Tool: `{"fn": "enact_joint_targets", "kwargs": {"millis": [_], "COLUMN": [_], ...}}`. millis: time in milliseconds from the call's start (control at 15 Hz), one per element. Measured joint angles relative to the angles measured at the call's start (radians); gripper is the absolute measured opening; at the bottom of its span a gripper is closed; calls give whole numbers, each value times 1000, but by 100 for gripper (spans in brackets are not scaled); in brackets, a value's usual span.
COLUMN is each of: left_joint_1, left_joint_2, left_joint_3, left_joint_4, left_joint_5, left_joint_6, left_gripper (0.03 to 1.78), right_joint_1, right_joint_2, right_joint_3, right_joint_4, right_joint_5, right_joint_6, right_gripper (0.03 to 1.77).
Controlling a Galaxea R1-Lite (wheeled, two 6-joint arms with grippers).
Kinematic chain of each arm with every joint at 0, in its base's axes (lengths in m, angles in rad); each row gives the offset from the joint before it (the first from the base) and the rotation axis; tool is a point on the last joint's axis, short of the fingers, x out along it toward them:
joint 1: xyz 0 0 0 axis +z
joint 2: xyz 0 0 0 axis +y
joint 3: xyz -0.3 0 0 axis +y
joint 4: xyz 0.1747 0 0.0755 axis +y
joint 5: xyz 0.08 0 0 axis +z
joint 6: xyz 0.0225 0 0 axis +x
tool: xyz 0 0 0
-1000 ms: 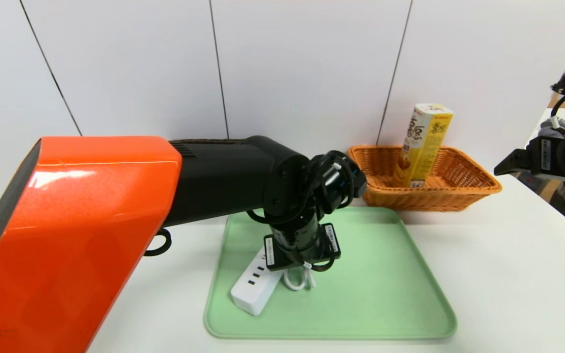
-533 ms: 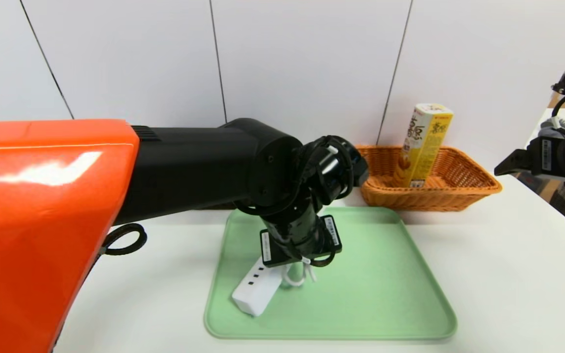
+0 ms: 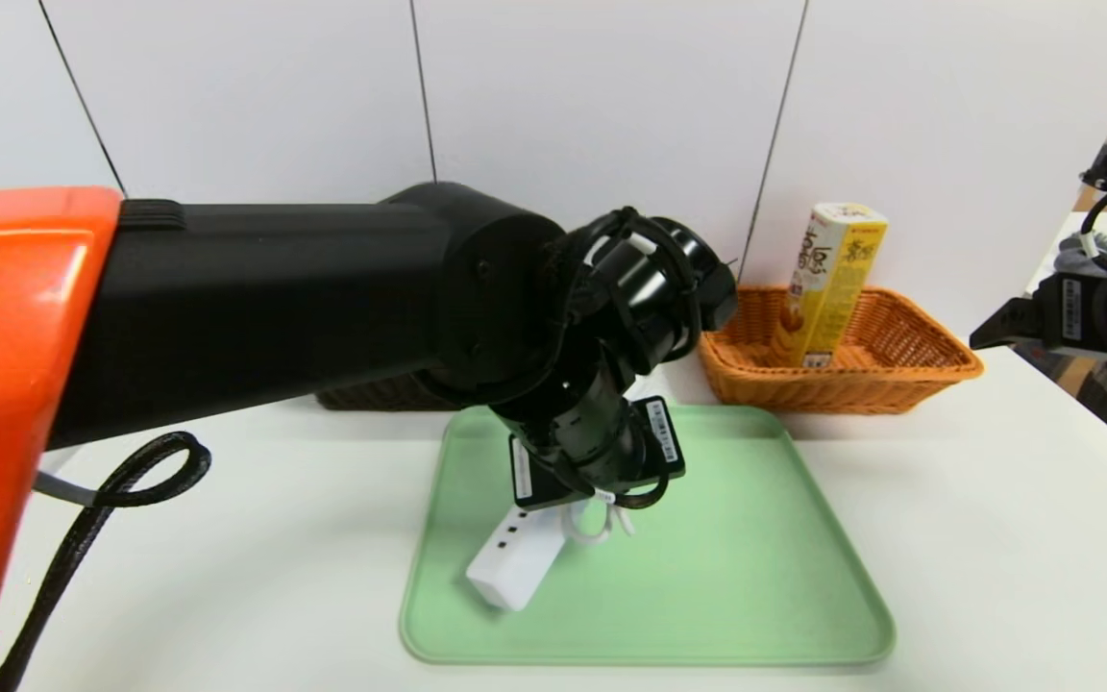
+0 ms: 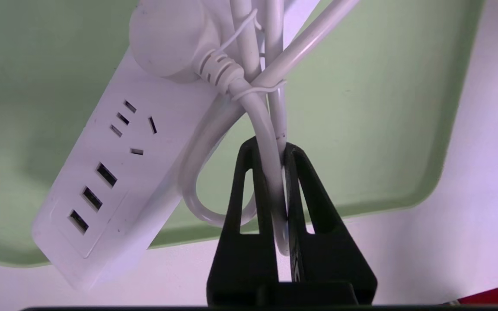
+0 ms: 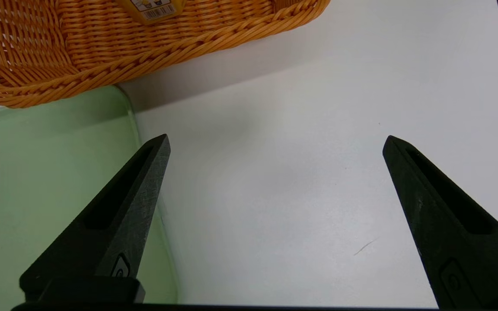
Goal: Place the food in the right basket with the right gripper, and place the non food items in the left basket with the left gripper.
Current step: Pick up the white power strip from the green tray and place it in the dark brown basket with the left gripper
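In the head view, we have the green tray [image 3: 736, 538] in the middle of the white worktop [image 3: 957, 538]. Over the tray's left half we hold our left gripper [image 3: 600, 502] above the white power strip [image 3: 520, 557], whose looped white cord [image 3: 589, 534] shows beneath the gripper. Beyond the tray's far right corner we see the orange wicker basket [image 3: 847, 389], with the yellow and cream snack carton [image 3: 827, 288] standing in it, leaning a little. Past the tray's far left corner, our left arm [image 3: 323, 298] hides most of the dark brown basket [image 3: 385, 395]. Our right gripper [image 3: 976, 338] is parked well to the right of the tray, above the worktop.

In the left wrist view, we have our left fingers [image 4: 242, 207] clenched on the power strip's cord, over the tray. The strip lies slantwise over the tray, beside those fingers, and a rounded white plug [image 4: 169, 39] overlaps it. We cannot tell whether the strip touches the tray.

In the right wrist view, we keep our right fingers [image 5: 430, 207] released and wide apart, with nothing between them, by the tray's right edge. Beyond the tray, the carton's barcoded bottom end shows inside the orange basket
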Motion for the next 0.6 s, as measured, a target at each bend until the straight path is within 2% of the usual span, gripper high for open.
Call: {"fn": "enact_joint_targets", "kwargs": {"millis": [200, 400, 600], "left_joint_1": [-4, -1, -1], "left_joint_2": [-61, -126, -191], "left_joint_3": [-7, -9, -9], "left_joint_4": [-48, -105, -129], "left_joint_5": [4, 40, 51], "left_joint_6": [3, -3, -3], "left_gripper": [15, 15, 15], "right_joint_1": [7, 8, 11], "right_joint_2": [-10, -16, -22], "right_joint_3": [20, 40, 55], "right_joint_4": [0, 0, 0], "right_joint_5": [0, -1, -2], "right_joint_6": [0, 0, 0], "right_gripper": [170, 170, 170]}}
